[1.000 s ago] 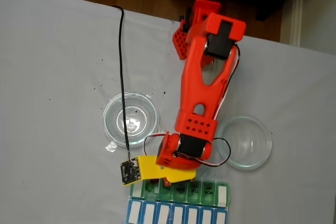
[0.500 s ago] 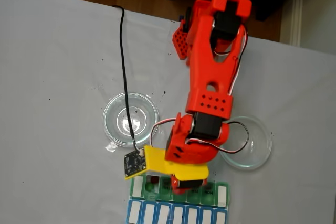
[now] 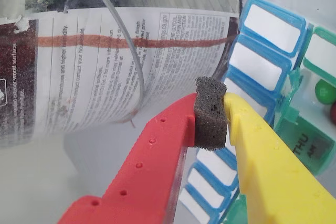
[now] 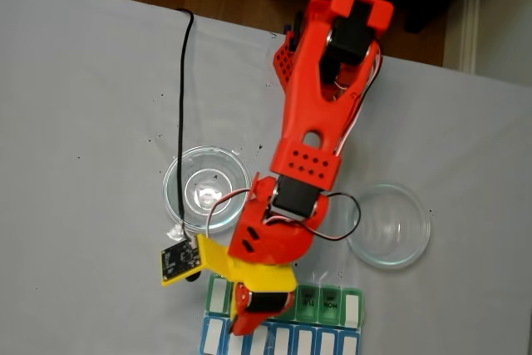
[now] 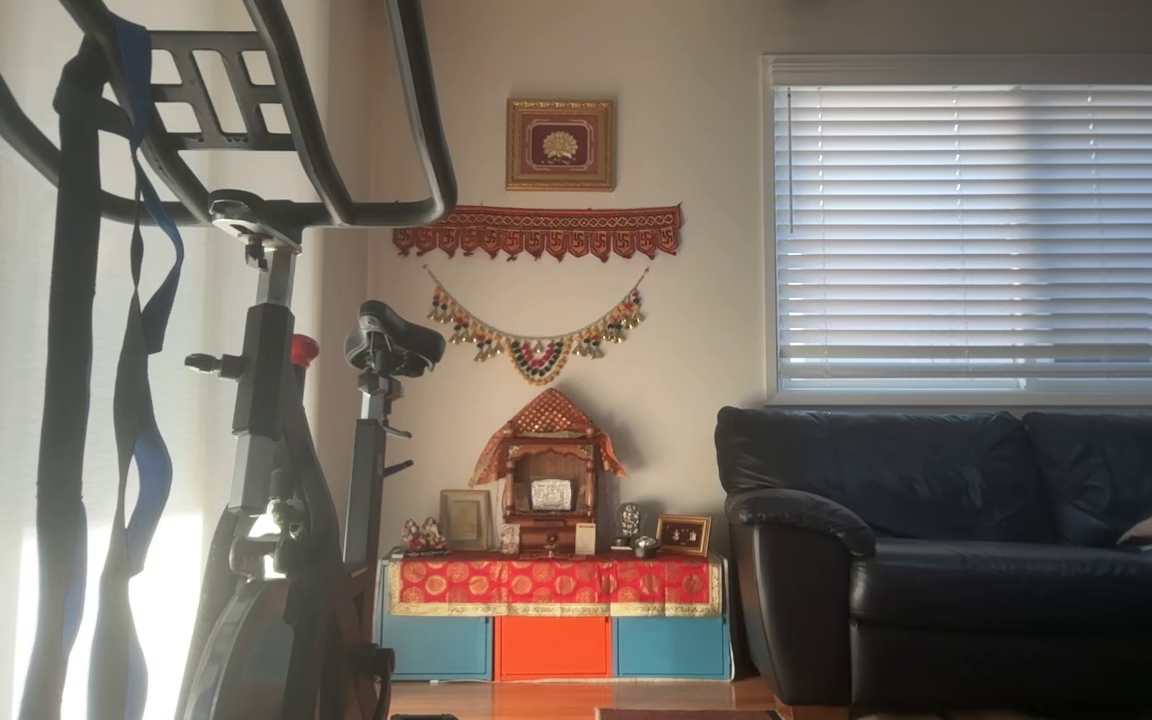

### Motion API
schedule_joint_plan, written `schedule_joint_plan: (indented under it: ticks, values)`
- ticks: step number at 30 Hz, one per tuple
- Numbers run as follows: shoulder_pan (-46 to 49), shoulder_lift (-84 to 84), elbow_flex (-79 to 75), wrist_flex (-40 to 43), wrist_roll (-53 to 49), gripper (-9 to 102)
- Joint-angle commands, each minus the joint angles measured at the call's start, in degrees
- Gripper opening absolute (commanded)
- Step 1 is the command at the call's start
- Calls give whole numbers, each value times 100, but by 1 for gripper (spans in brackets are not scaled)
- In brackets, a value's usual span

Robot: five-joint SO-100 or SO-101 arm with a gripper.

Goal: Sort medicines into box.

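We find the gripper (image 3: 212,108) with its red and yellow fingers pressed together, only a dark foam pad (image 3: 210,112) between them and no medicine held. In the fixed view it hangs over the left end of the box (image 4: 331,303). In the wrist view a green ball (image 3: 325,92) and a dark red ball (image 3: 333,113) lie in an open compartment beside the THU lid (image 3: 307,148); the blue-lidded row (image 3: 262,51) adjoins.
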Motion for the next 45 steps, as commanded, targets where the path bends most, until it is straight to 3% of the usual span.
schedule_joint_plan:
  ticks: [1, 9, 18, 34, 45]
  values:
    - [-70, 149, -18, -246, -105, 1]
    - [-229, -9, 404, -519, -246, 1]
    - [-316, -861, -202, 229, -510, 1]
    - [-193, -123, -97, 914, -738, 1]
    - [-202, 141, 105, 817, -633, 1]
